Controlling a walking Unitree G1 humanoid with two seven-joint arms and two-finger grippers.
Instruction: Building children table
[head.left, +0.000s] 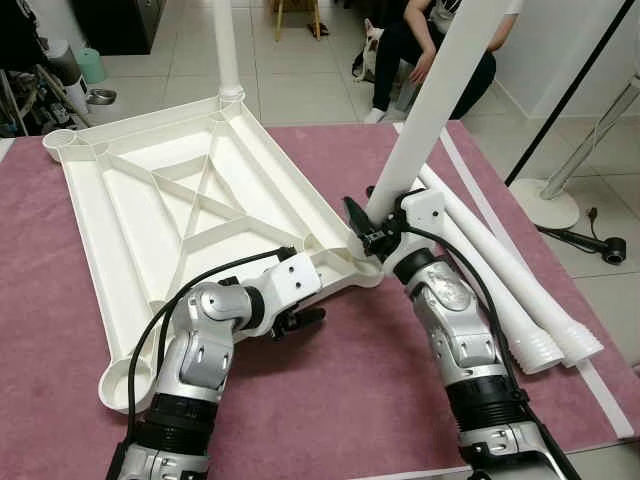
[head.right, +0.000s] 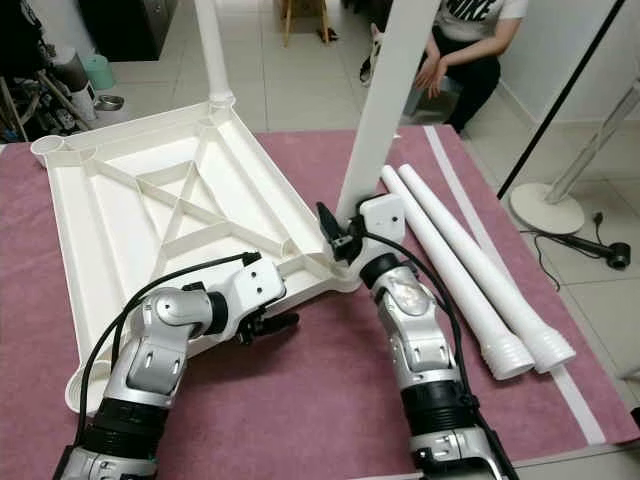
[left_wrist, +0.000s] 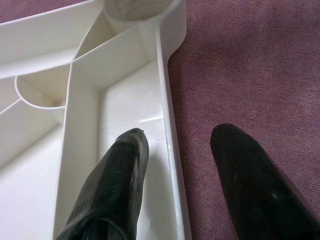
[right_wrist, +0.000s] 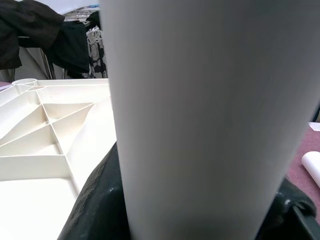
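Observation:
The white tabletop (head.left: 160, 210) lies upside down on a maroon rug (head.left: 350, 400). One white leg (head.left: 226, 45) stands in its far corner socket. My right gripper (head.left: 372, 232) is shut on a second white leg (head.left: 430, 100), which leans right with its lower end at the near right corner socket; that leg (right_wrist: 210, 110) looms close in the right wrist view. My left gripper (left_wrist: 177, 137) is open astride the tabletop's near rim (left_wrist: 167, 100), one finger inside the tray, the other over the rug. Two loose legs (head.left: 500, 280) lie to the right.
A person (head.left: 430, 50) sits on a low stool beyond the rug. A white stand with a round base (head.left: 545, 205) and a black cable are at the right. Bowls and clutter (head.left: 100, 97) sit at the far left.

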